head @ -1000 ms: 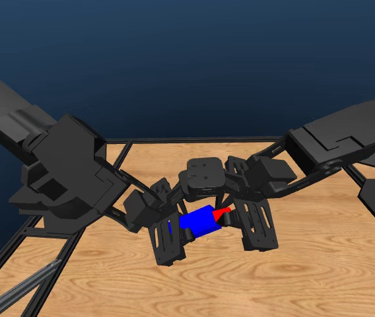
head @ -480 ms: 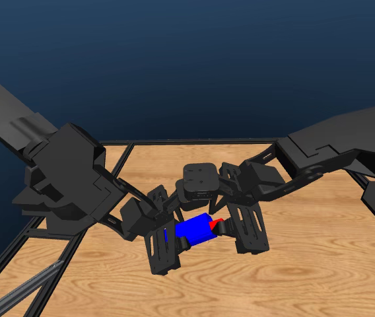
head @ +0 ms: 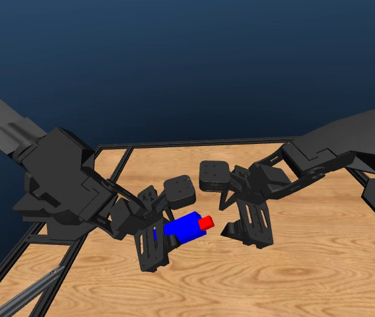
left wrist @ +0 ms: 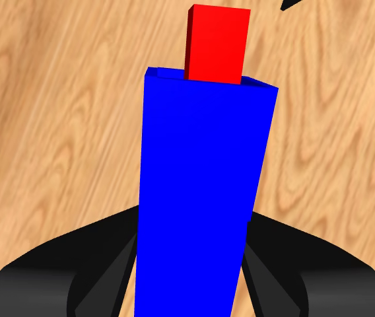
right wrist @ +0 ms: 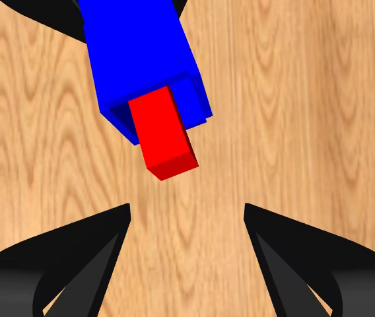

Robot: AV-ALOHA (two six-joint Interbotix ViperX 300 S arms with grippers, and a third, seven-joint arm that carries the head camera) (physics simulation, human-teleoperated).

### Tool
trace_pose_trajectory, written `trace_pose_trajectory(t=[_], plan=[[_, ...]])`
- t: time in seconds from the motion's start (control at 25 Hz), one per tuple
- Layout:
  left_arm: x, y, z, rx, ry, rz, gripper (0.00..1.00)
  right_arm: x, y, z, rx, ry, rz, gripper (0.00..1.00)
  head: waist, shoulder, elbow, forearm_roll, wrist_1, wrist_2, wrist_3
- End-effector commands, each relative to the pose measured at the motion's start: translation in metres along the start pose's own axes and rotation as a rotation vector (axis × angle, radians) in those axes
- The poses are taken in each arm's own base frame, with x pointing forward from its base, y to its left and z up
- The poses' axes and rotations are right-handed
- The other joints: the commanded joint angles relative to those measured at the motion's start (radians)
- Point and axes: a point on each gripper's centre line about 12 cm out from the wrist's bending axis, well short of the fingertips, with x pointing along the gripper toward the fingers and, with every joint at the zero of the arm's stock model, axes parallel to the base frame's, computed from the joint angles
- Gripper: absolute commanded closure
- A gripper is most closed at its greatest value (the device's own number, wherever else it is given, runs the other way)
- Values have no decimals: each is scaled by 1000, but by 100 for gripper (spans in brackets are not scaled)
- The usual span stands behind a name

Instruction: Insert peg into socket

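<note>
The blue socket (head: 182,228) hangs above the table, with my left gripper (head: 156,242) shut on it. The red peg (head: 205,223) sits inside the socket's hollow end, only a short stub sticking out toward the right. In the left wrist view the socket (left wrist: 201,191) runs up between my jaws with the peg (left wrist: 217,43) at its far end. My right gripper (head: 243,224) stands open a little to the right of the peg, holding nothing. The right wrist view shows the peg (right wrist: 164,135) poking from the socket (right wrist: 141,56), apart from the spread jaws.
The wooden table (head: 319,277) lies below both grippers. A black frame rail (head: 118,165) runs along its left and far edges. Both black arms reach in from the sides.
My right gripper has let go of the peg, opened and drawn back to the right. The left gripper has carried the socket, peg inside, slightly left and down. The camera view has also shifted.
</note>
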Motion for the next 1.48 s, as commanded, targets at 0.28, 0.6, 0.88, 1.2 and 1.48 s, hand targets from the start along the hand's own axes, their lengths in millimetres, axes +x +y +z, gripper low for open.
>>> trace_pose_trajectory(t=[0.28,0.6,0.88,1.2,1.48], plan=[[-10,0,-2,-12,-3,-11,100,-15,6,15,-9,-122,21,100,-13,3,-22,0,-10,7,15],[-10,-2,0,-12,-9,-22,100,-8,10,37,-14,-202,46,100,-8,4,-21,1,-8,5,16],[-10,-3,0,-15,-11,-32,100,3,13,51,-22,-234,61,100,0,6,-22,2,-12,3,12],[-9,-3,-5,-13,-5,-21,100,5,-1,25,38,-181,52,100,3,2,-23,3,-16,4,12],[-9,-1,-3,-16,-2,-11,100,-11,-6,2,93,-194,60,100,-14,-4,-23,-1,-21,7,16]])
